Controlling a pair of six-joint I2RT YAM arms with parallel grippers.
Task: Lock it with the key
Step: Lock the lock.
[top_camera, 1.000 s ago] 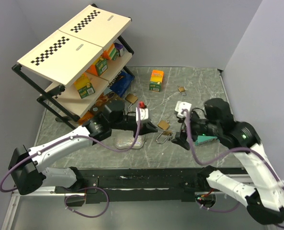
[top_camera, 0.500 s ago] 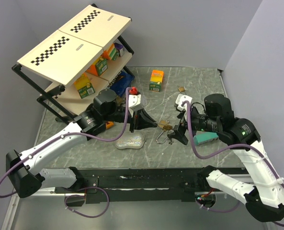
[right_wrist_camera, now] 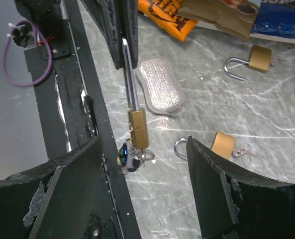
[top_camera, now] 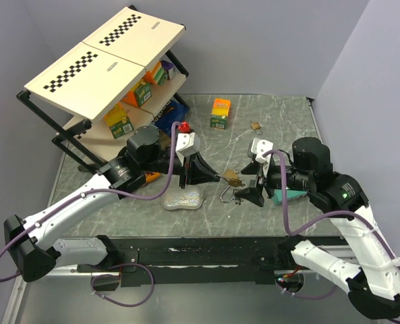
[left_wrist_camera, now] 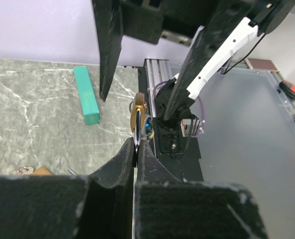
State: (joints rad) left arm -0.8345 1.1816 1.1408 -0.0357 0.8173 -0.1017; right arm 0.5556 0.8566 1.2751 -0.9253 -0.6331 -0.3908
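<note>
holding the padlock point(right_wrist_camera: 137, 127) clear of the tabletop point(right_wrist_camera: 271, 114), the left fingers point(left_wrist_camera: 112, 169) are clamping shut on its steel shackle. the brass body is hanging free in the middle of the right wrist view, and the key point(right_wrist_camera: 130, 157) appears to be seated at its lower end. gripping by the shackle is leaving the body and key exposed for the other arm. whether the shackle is already pushed home is not something these views are showing. the right fingers point(right_wrist_camera: 212, 184) are standing apart, one at the lower left and one at the lower right of that view. they are flanking the padlock without touching it, which reads as lining up to take the key or body for the turn. two spare padlocks point(right_wrist_camera: 222, 144) are lying on the tabletop toward the right of the frame, and a silver pouch point(right_wrist_camera: 159, 87) is lying above centre, none of them in the way. compared with the top view a second ago, the left wrist is now sitting higher and further toward the upper left, raised off the tabletop. the right wrist is shifted only slightly upward.
</note>
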